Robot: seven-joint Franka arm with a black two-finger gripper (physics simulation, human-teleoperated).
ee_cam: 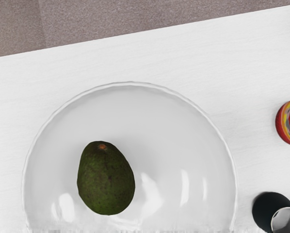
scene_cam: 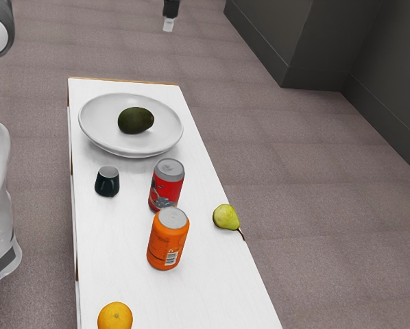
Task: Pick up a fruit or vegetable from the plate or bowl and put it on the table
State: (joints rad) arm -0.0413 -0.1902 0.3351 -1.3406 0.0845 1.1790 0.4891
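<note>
Near the far short edge of the white table (scene_cam: 212,288), a broad plate (scene_cam: 167,133) is set. Above that end, the gripper (scene_cam: 168,29) is held raised; whether it is open or closed cannot be told. The avocado (scene_cam: 135,120) is borne by the plate, ungrasped. A smaller pear (scene_cam: 225,216) is seen by a long edge. The approach is judged to be in hand: next, the gripper should be centred over the avocado and lowered, aligned across its narrower width.
</note>
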